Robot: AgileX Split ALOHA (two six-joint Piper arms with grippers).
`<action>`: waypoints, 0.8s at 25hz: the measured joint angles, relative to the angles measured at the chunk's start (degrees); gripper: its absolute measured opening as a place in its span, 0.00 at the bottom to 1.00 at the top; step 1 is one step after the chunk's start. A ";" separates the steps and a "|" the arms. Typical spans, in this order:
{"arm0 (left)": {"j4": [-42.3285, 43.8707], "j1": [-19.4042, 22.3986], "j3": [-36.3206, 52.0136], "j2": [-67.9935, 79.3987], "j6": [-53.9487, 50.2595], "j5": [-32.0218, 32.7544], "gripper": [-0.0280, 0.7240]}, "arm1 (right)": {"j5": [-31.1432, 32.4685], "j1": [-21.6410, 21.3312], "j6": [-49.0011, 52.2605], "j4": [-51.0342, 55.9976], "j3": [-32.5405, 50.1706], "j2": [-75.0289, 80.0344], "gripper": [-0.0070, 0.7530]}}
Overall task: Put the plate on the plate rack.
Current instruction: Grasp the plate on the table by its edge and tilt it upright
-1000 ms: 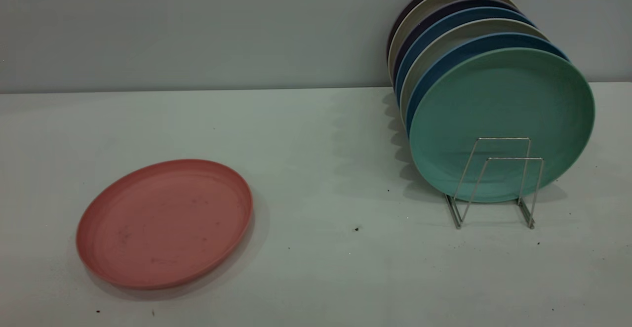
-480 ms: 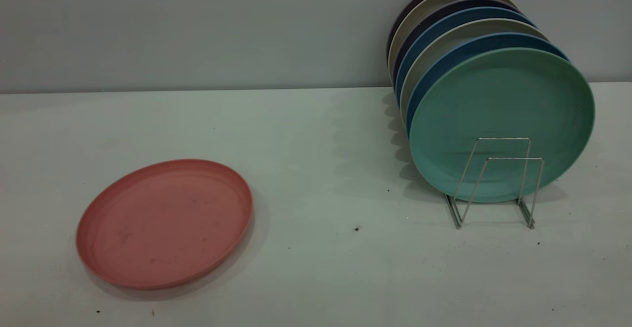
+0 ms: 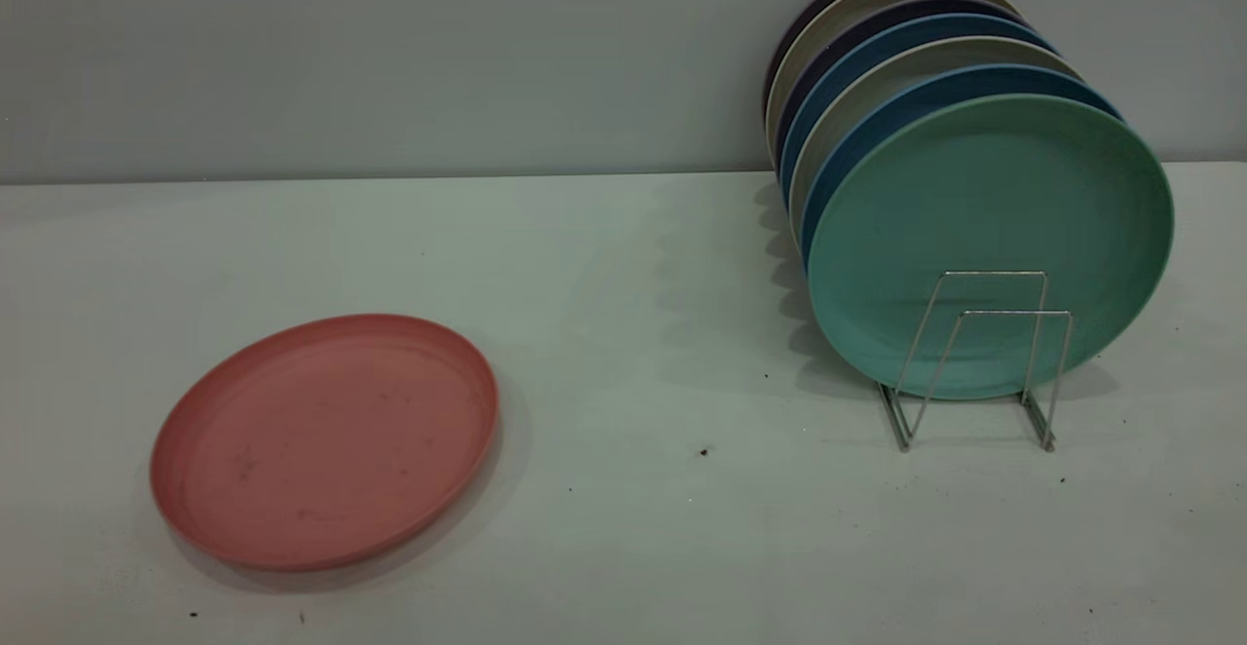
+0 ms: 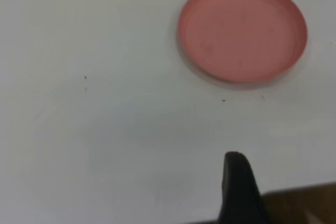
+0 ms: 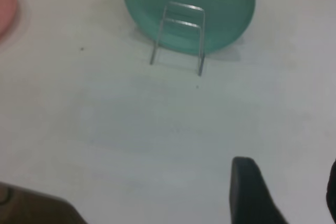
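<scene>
Nothing's moved since a second ago. Plate [image 3: 324,438] lies flat on the bench [image 3: 623,548] far left, untouched; my left fingers [image 4: 239,182] hang back, spread open. I'd catch its rim, tip it upright, then slot it before the teal plate [image 3: 989,236] in the rack [image 3: 979,362]. Right fingers [image 5: 286,190] apart, parked

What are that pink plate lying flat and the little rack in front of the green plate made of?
The plate looks like matte plastic: dull salmon-pink, no glare, faint dark smudges, a shallow moulded rim. It could be a plant-fibre composite; the look leaves that open. The plate rack appears to be thin bare metal wire, silvery with bright glints, bent into upright loops.
</scene>
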 joint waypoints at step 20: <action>-7.48 0.00 -1.28 51.88 -5.27 -36.77 0.67 | -26.54 0.00 -25.39 28.08 -0.69 43.64 0.56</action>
